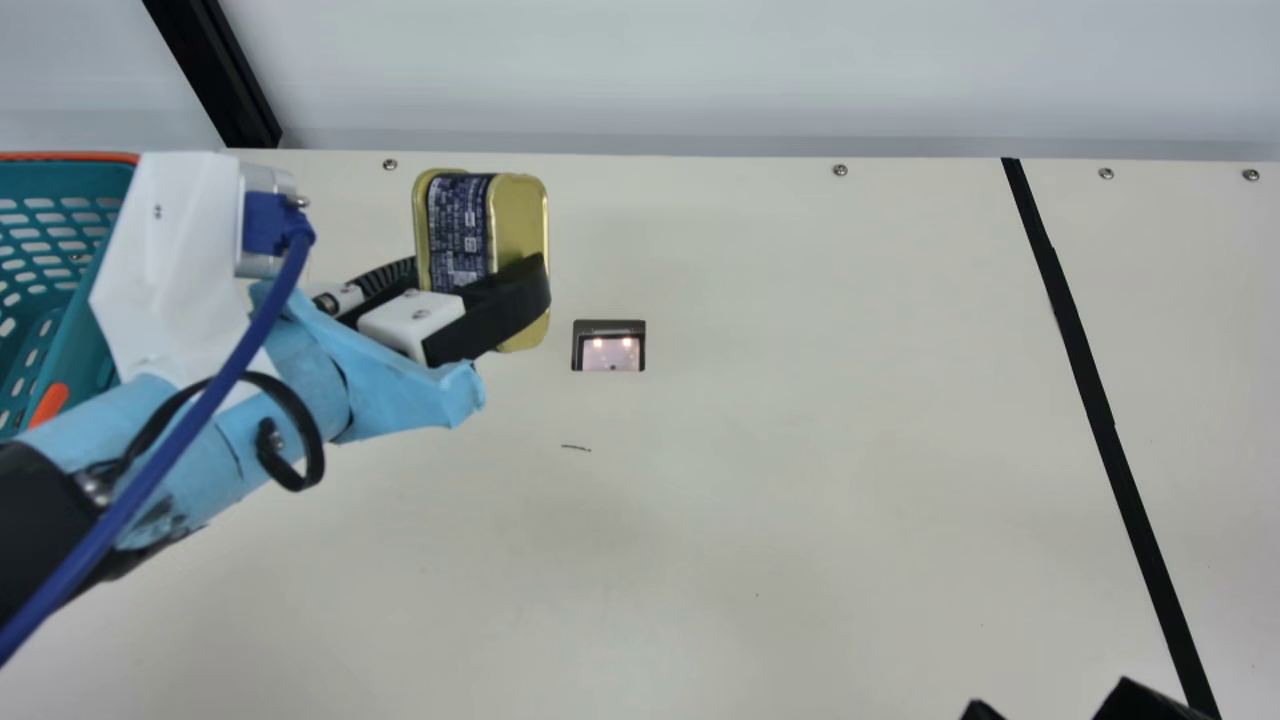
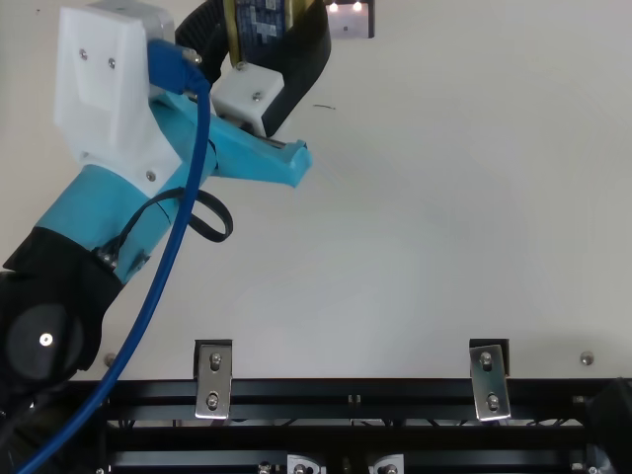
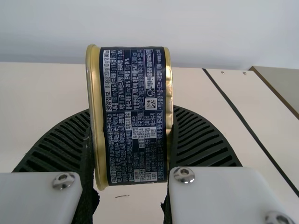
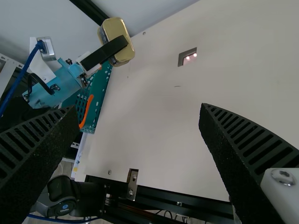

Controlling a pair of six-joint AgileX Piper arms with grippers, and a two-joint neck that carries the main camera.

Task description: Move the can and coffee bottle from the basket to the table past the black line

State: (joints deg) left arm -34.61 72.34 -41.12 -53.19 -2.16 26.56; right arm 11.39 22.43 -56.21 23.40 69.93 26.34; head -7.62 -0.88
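Can see in main view a pale grey wall (image 1: 640,70) behind the cream table (image 1: 760,480), with a black post (image 1: 215,75) at left. In right wrist view, below the table, can perhaps recognise a little of floor (image 4: 67,169).

left arm (image 1: 35,530): black, light-blue wrap (image 1: 400,395), white angular housing (image 1: 165,260), blue cable (image 1: 165,465), black looped strap (image 1: 316,450) | left end effector (image 1: 475,275): black ribbed fingers (image 3: 205,137), white screwed blocks (image 3: 222,198) | right end effector (image 1: 1050,700): black slotted fingers (image 4: 252,144), white screwed block (image 4: 285,191)
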